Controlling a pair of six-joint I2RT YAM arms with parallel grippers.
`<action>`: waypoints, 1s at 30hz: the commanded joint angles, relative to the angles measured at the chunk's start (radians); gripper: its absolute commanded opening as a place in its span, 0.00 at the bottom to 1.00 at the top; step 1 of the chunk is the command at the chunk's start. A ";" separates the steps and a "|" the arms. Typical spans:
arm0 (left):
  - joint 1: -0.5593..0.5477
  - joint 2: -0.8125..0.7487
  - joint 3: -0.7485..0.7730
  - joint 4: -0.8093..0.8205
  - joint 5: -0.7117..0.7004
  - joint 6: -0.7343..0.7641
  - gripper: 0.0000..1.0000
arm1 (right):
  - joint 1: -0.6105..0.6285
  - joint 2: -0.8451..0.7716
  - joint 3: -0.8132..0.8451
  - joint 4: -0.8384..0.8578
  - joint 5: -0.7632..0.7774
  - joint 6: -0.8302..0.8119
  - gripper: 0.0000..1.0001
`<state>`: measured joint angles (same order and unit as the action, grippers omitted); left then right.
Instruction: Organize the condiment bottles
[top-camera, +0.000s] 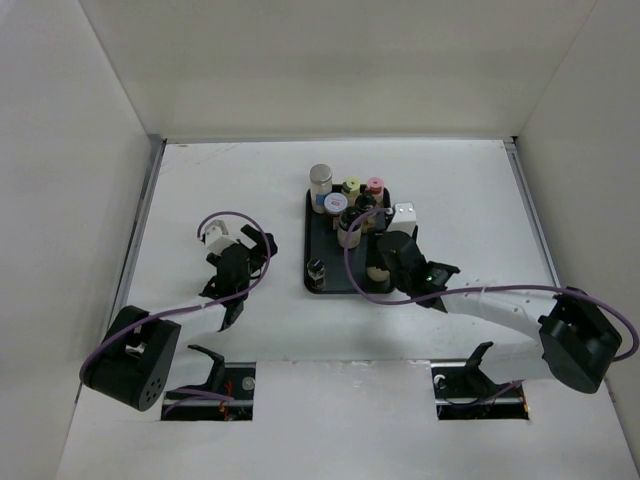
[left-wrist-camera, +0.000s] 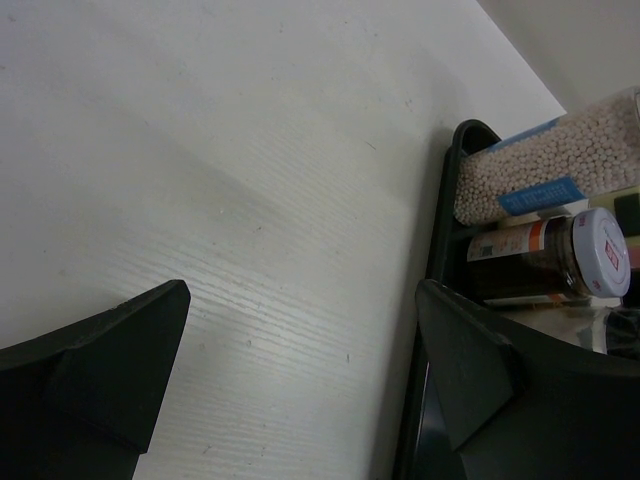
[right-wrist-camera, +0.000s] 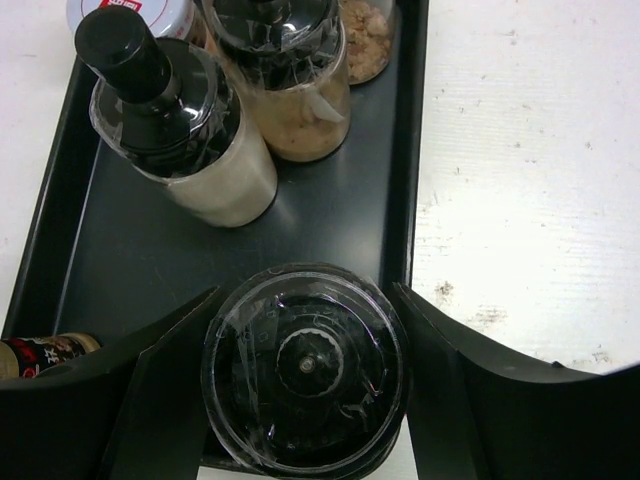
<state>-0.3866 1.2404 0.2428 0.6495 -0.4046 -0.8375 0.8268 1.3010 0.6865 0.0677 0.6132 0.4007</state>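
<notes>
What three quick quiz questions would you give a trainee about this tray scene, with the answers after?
1. True or false: the left hand holds a bottle.
2. The jar in the right hand has a lid that is: A pink, B black, C yellow.
3. Fill in: the condiment bottles sit on a black ____.
Key: 1 false; 2 B; 3 tray.

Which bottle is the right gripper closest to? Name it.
The clear-domed jar at the tray's near edge. It sits right between the right gripper's fingers, while most of the other bottles stand farther back on the tray.
</notes>
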 joint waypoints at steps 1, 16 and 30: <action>0.004 -0.010 0.033 0.032 0.016 -0.002 1.00 | 0.018 -0.011 0.002 0.069 0.010 0.024 0.52; 0.004 -0.016 0.046 -0.008 -0.006 -0.006 1.00 | 0.036 -0.091 0.011 0.080 0.042 -0.006 1.00; -0.036 0.030 0.165 -0.212 -0.085 0.000 1.00 | -0.234 -0.328 -0.252 0.294 0.201 0.196 1.00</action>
<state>-0.4141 1.2545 0.3466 0.4835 -0.4675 -0.8379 0.6338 0.9852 0.4644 0.3050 0.7910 0.5072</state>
